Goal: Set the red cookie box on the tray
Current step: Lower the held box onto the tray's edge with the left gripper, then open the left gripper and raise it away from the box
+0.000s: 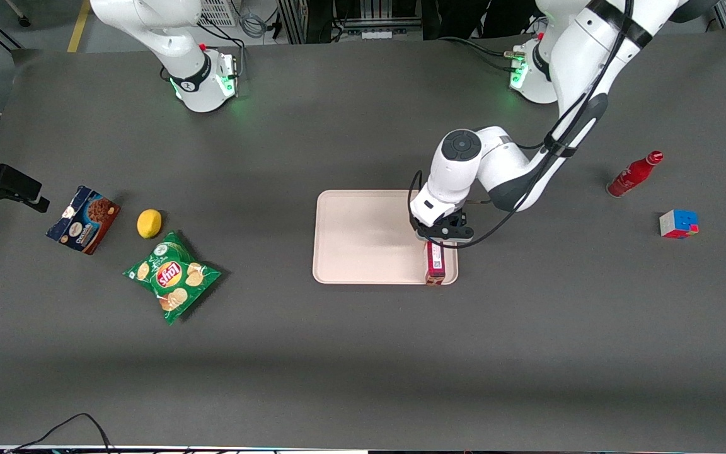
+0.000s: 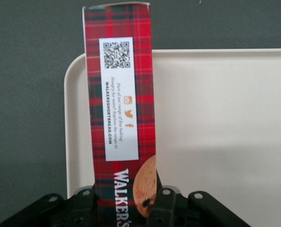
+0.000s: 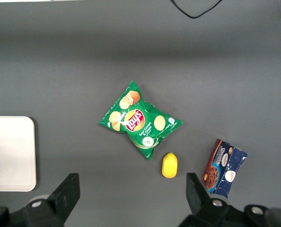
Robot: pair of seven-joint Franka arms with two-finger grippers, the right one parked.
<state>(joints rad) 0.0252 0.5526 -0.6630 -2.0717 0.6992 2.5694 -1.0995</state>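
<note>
The red cookie box (image 1: pixel 435 263) is a long red tartan carton with a white label. It stands over the pale pink tray (image 1: pixel 363 236) at the tray's end toward the working arm, near the corner nearest the front camera. My left gripper (image 1: pixel 442 234) is shut on the box's upper end. In the left wrist view the box (image 2: pixel 120 104) runs along the tray's (image 2: pixel 216 123) short rim, with the gripper (image 2: pixel 126 203) clamped on its sides. Whether the box rests on the tray or hangs just above it I cannot tell.
A red bottle (image 1: pixel 634 174) lies and a colour cube (image 1: pixel 678 224) sits toward the working arm's end. A green chips bag (image 1: pixel 172 275), a yellow lemon (image 1: pixel 149 223) and a blue-and-brown chocolate cookie box (image 1: pixel 83 219) lie toward the parked arm's end.
</note>
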